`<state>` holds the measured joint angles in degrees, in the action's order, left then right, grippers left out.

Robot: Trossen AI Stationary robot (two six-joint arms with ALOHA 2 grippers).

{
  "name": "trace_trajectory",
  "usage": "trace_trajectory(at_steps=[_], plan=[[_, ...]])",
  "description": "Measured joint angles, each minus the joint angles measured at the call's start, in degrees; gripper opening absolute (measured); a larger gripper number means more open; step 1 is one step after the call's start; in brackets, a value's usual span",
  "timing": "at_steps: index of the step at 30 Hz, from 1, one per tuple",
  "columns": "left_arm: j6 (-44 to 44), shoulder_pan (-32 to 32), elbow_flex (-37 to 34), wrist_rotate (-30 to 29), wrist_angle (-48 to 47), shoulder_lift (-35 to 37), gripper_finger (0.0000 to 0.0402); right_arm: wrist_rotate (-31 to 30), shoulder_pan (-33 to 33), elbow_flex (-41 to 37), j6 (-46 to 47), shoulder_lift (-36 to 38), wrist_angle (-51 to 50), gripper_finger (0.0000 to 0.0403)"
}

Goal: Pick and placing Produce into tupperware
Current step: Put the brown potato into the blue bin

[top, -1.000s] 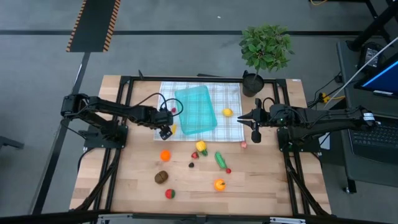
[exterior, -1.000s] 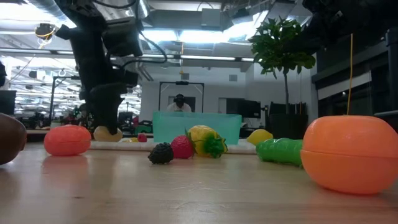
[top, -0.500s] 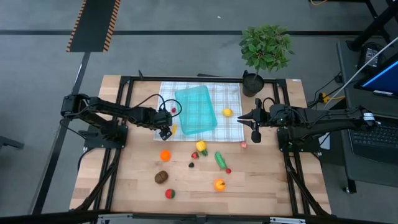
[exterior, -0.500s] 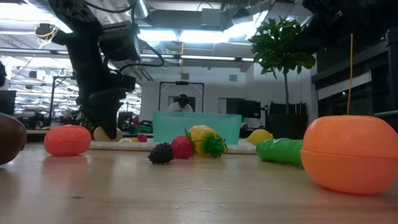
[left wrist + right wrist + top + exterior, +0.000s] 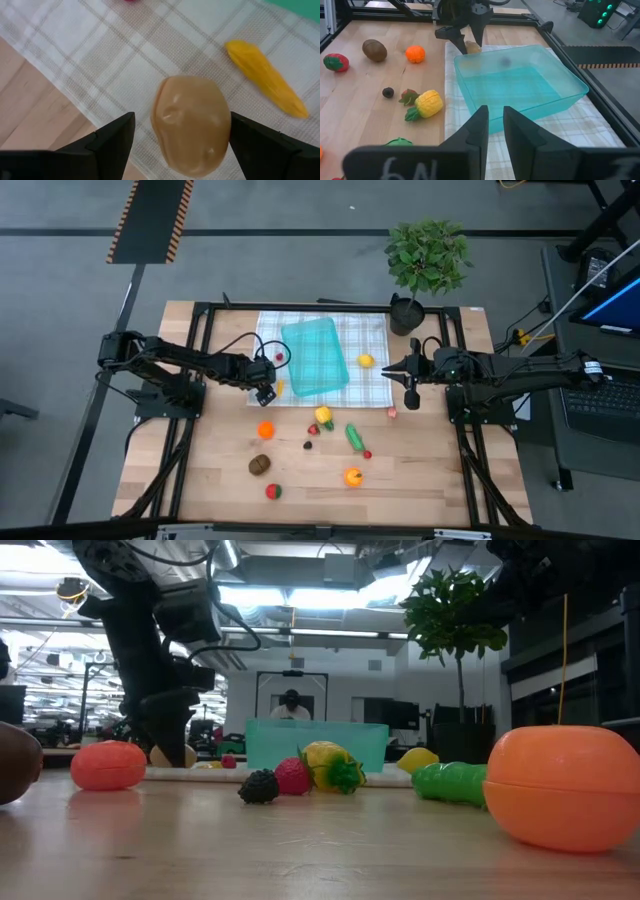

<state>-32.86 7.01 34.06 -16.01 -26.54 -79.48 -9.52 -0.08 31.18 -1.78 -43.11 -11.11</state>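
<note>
A tan potato lies on the white-green checked cloth, near the cloth's near left corner. My left gripper hangs open over it, pointing steeply down, one finger on each side of the potato. Whether a finger touches it does not show. The teal tupperware rests on the cloth just right of that gripper. My right gripper waits slightly open above the cloth's right edge, pointing toward the tupperware.
A yellow wedge and a red berry lie on the cloth near the potato; a lemon sits right of the tupperware. Oranges, a kiwi, a cucumber and more produce dot the bare wood. A potted plant stands at the far right.
My left gripper has sunk a little toward the potato, still open. In the low view its fingers now cover more of the potato. Nothing else has moved.
</note>
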Motion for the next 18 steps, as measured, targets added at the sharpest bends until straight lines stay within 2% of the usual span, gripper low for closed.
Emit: trace_trajectory(at_steps=[8, 18], plan=[[0.0, 0.0, 0.0, 0.0, 0.1, 0.0, 0.0278, 0.0, 0.0, 0.0, 0.0, 0.0, 0.0, 0.0062], [0.0, 0.0, 0.0, 0.1, -1.3, 0.0, 0.0196, 0.0, 0.0, 0.0, 0.0, 0.0, 0.0, 0.0062]])
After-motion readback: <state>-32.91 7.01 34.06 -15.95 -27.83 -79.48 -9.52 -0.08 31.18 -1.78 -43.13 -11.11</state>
